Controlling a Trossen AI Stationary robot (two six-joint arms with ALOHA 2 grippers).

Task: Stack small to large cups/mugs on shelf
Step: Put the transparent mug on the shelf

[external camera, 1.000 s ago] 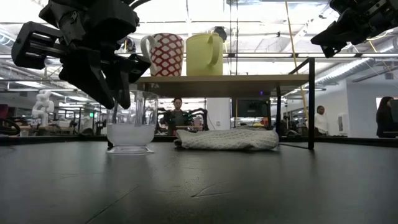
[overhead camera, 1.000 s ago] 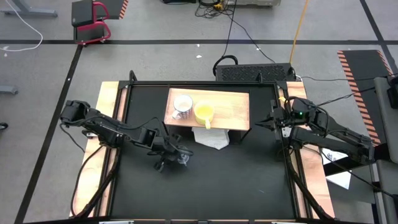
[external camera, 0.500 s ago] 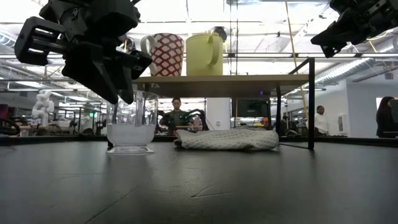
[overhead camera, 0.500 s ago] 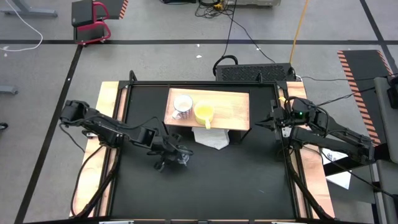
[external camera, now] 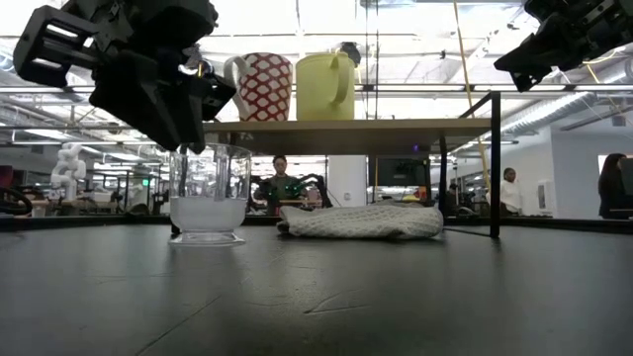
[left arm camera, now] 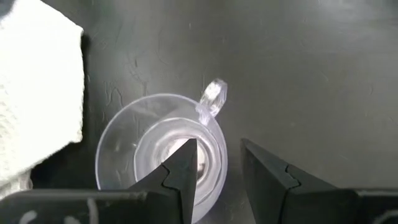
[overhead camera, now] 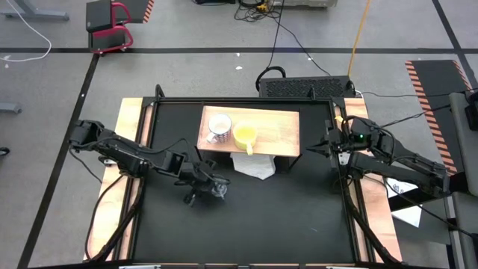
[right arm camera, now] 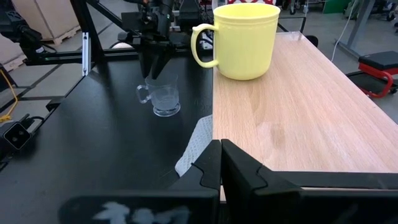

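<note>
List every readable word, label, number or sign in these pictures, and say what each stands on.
None can be read.
The white mug bears only a red lattice pattern, no letters.
The yellow mug, glass cup and shelf are bare of print.
The far room's signs are too small to read.

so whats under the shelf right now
A white cloth lies on the black table under the shelf, partly sticking out in front. From above the board hides the rest; the low view shows nothing else under it.

A grey floor (overhead camera: 187, 45) marked with dark tape lines (overhead camera: 224, 51) is seen around the table, with a red-framed cart (overhead camera: 108, 26) nearby.
</note>
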